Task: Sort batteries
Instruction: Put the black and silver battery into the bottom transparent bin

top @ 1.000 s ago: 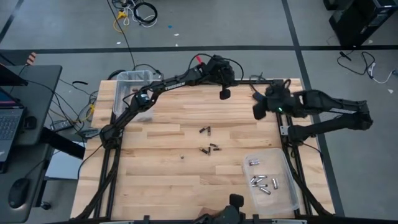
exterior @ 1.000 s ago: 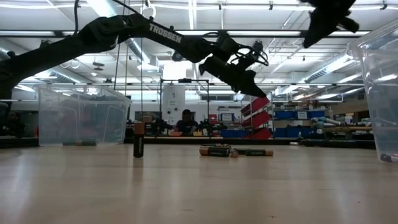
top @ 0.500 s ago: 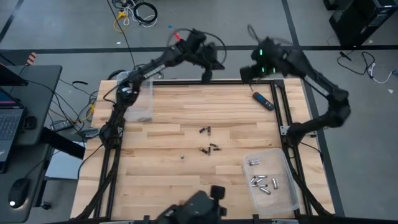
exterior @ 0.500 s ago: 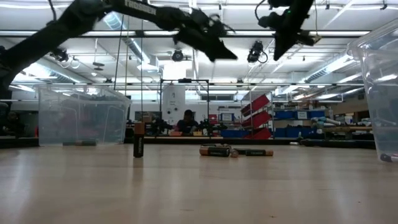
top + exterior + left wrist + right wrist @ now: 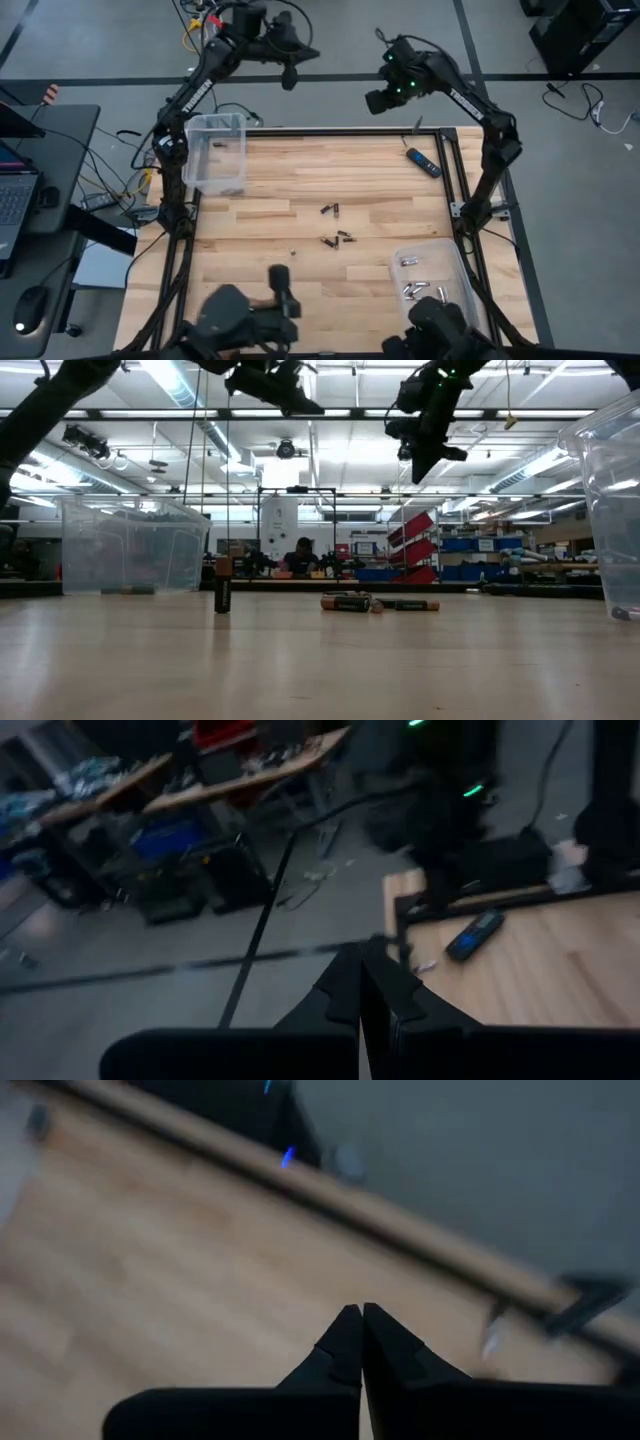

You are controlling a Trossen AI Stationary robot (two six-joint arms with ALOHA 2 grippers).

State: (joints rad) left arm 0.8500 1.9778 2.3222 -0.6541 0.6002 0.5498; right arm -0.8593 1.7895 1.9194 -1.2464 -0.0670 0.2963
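Both arms raised beyond the worktop's far edge, fingers pressed together and empty.

High view: left gripper point(image 5: 289, 76) upper left, right gripper point(image 5: 377, 101) upper centre; small dark cylindrical batteries point(image 5: 337, 238) mid-worktop point(image 5: 260, 200), silvery ones in the clear plastic tray point(image 5: 470, 318) lower right.
Low view: one battery point(image 5: 223, 584) upright left of centre, others lying centre.
Wrist views: each pair of fingers point(image 5: 345, 990) point(image 5: 345, 1340) touching, holding nothing.

Grey concrete floor point(image 5: 90, 50) crossed by dark tape lines, with loose cables point(image 5: 222, 18) coiled near the far edge. Long ceiling strip lights point(image 5: 165, 375) overhead, blue storage bins point(image 5: 480, 545) and red shelving point(image 5: 412, 550) along the back wall. A desk with a laptop point(image 5: 15, 195) and mouse point(image 5: 30, 308) off to one side.
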